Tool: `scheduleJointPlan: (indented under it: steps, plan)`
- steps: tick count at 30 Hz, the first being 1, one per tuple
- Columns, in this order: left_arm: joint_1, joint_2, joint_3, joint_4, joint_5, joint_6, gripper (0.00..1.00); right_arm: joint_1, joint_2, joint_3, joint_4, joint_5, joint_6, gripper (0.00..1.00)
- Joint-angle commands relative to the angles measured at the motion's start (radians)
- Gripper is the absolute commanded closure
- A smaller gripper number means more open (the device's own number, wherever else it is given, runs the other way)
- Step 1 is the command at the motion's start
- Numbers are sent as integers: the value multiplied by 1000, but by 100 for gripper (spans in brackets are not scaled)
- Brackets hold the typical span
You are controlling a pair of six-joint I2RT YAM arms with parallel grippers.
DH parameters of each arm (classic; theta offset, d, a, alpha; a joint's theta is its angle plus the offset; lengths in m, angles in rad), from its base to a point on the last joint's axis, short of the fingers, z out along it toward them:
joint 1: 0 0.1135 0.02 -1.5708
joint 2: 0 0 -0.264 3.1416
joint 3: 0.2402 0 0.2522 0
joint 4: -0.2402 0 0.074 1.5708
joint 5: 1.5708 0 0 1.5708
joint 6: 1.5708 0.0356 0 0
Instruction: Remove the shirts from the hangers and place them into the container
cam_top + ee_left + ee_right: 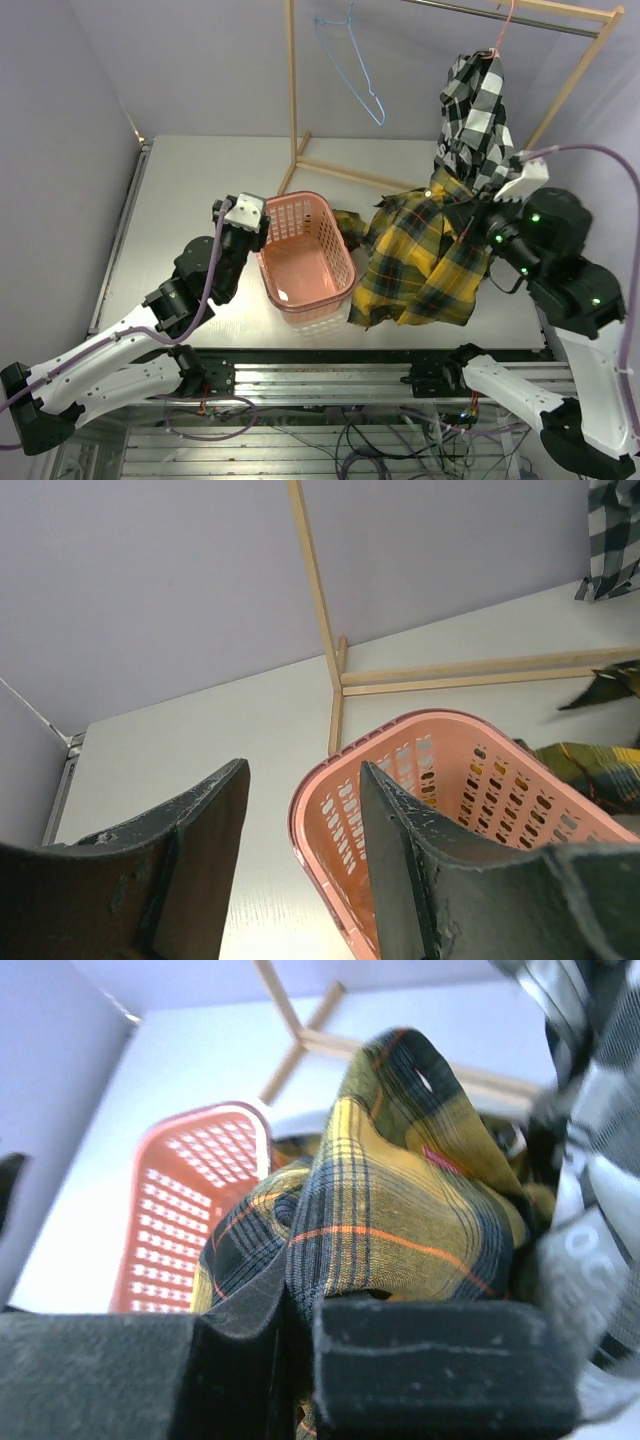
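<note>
Shirt, yellow plaid [420,262]: off any hanger, heaped on table [190,190] just right of basket [300,262], one edge touching its rim.
Right gripper [300,1360]: clamped on a fold of that shirt.
Left gripper [303,775]: fingers apart, basket's left rim between them, unclamped.
Handling: judged light, limp, prone to trail; pinch bunched cloth near the collar.
Writing: large letters on the black-and-white checked shirt; small pink tag [440,1160] unreadable.

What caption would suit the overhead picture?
Right gripper clamps the yellow plaid shirt beside the pink basket; left gripper, open, sits at its rim.
</note>
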State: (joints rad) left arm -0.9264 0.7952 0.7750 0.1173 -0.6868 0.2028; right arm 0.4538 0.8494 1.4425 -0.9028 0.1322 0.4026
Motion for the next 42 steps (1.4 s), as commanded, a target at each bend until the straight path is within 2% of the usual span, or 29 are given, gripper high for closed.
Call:
scheduleJointPlan:
  steps: [1,7,14,21,23,26,30,32,38,42]
  plan:
    - [4,-11,-8,54,20,-25,41,1,37,226,-11,-165,-60,100]
    - [4,0,-5,50,46,-48,40,0,150,425,79,-369,-28,100]
    - [4,-28,-13,61,29,-46,40,0,256,533,211,-453,-7,100]
    - [4,-74,-29,83,31,-51,39,0,490,970,156,-509,-19,100]
    - [5,-71,-29,84,62,-58,37,0,527,1034,170,-519,-11,100]
    - [6,-60,-27,89,141,-72,31,0,505,967,284,-542,15,100]
    - [5,-44,-43,128,276,-116,15,0,497,897,385,-572,49,100]
    - [6,-35,-69,174,355,-154,2,0,510,921,389,-582,54,100]
    - [5,-3,-241,553,556,-251,0,0,457,903,377,-582,41,100]
    - [5,76,-211,582,633,-278,0,0,432,892,363,-609,37,100]
